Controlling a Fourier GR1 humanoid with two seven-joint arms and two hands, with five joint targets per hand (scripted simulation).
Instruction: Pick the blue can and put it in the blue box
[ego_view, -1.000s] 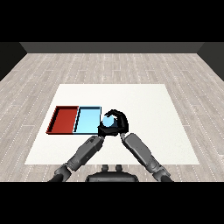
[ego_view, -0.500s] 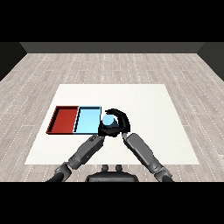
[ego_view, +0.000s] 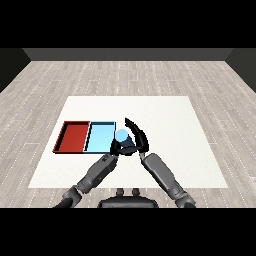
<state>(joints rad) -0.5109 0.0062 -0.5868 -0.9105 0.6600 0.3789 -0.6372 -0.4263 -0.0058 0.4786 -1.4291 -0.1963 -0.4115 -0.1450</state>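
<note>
There are two trays on the white table (ego_view: 165, 120), one red tray (ego_view: 73, 137) and one blue tray (ego_view: 100, 137), lying side by side and touching. There is one blue can (ego_view: 122, 135). It is at the right edge of the blue tray, held at its base by the left hand, and the right hand's black fingers are open away from it. The right arm comes in from the lower right. The left hand (ego_view: 116, 148) sits just below the can, and I cannot tell if its fingers are apart or together.
</note>
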